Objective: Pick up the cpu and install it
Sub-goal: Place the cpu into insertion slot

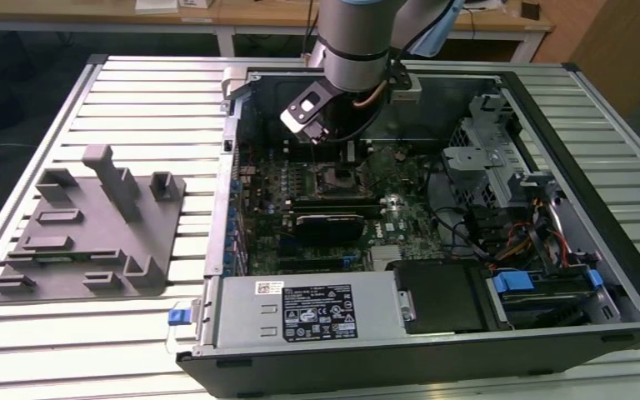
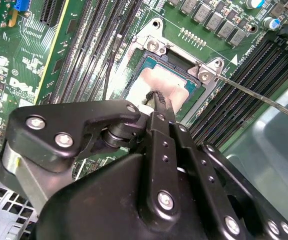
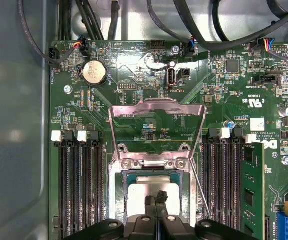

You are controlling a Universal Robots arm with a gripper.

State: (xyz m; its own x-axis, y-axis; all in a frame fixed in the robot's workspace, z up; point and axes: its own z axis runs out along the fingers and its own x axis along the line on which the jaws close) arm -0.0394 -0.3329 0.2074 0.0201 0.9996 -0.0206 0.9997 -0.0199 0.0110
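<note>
Resting in the open socket, the cpu lies right beneath your gripper, whose fingers are pinched together on nothing, tips at its silvery top. Press down off-square, I judge, and you could skew the cpu or bend socket pins.

1. Slatted metal table: pale grey, ribs running side to side, fills most of the exterior view.
2. Wooden desk on white legs, along the top edge.
3. Brown wooden panel, upper right corner.
4. Floor, upper left: dark, shadowed beneath the desk.
5. Light even, shadows soft.
</note>
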